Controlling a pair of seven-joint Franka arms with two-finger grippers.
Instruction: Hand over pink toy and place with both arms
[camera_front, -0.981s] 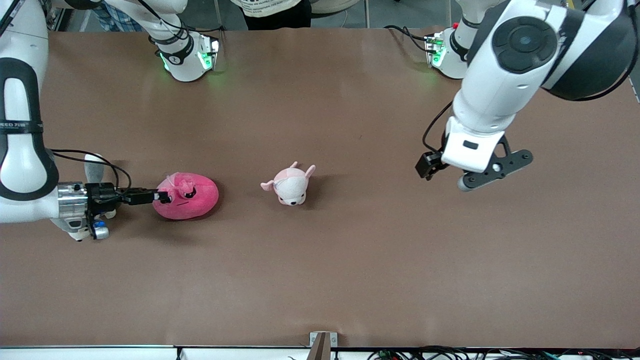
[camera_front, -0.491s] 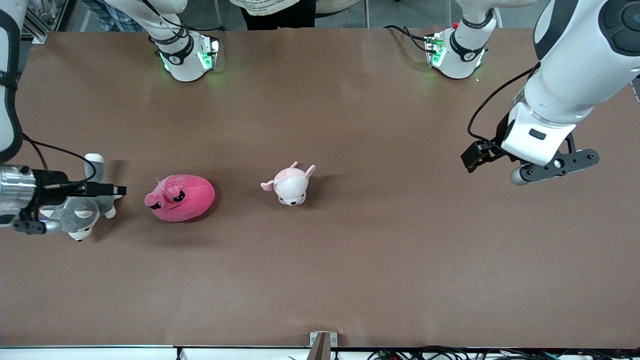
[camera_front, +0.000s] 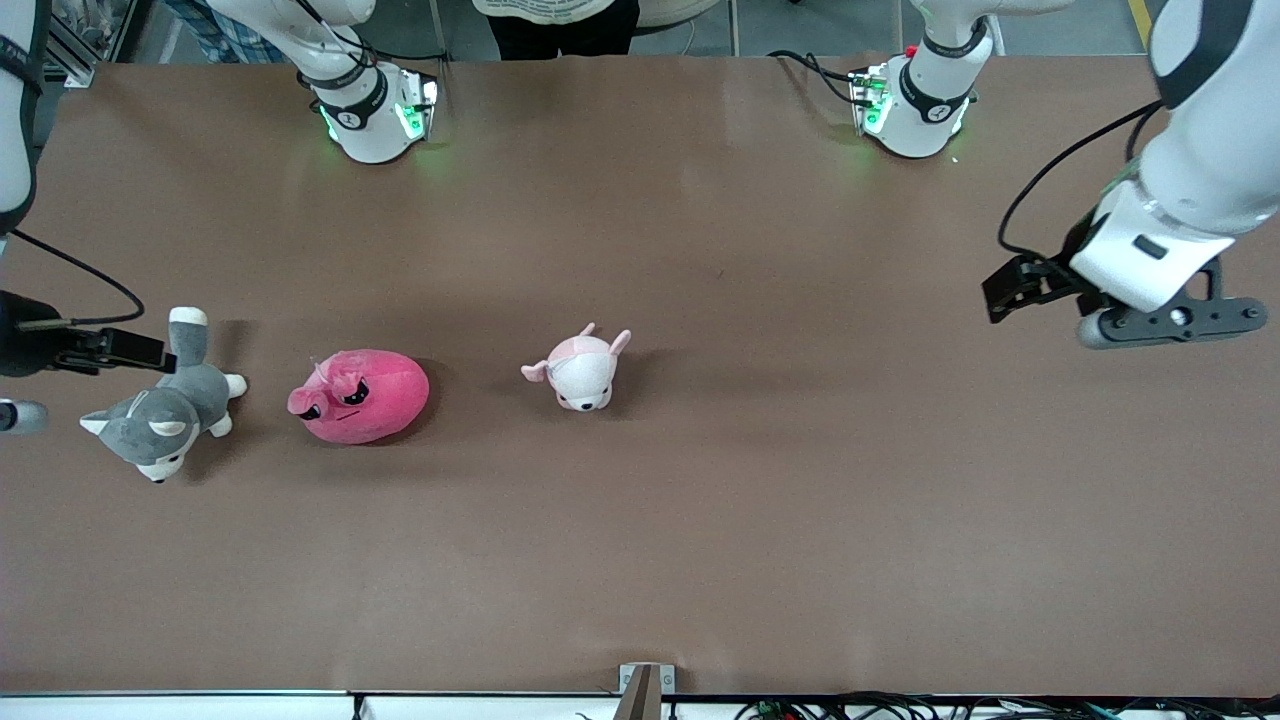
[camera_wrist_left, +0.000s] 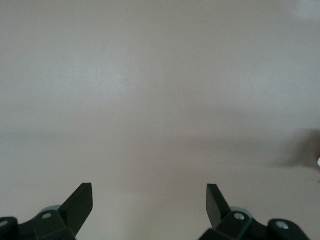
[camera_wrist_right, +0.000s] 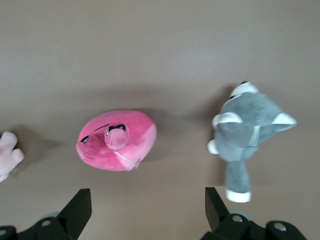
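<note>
The pink toy (camera_front: 358, 396) lies on the counter (camera_front: 700, 520) between the grey husky (camera_front: 160, 420) and the small pale plush (camera_front: 580, 372), looking soft and light, best pinched across its dome; the right gripper (camera_wrist_right: 145, 207) over the husky and the left gripper (camera_wrist_left: 149, 205) over bare counter are both spread apart.

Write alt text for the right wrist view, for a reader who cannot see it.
The pink toy lies free on the brown table, with the grey-and-white husky plush beside it and a pale pink plush at the picture's edge. The right gripper hangs above them, jaws open and holding nothing.
</note>
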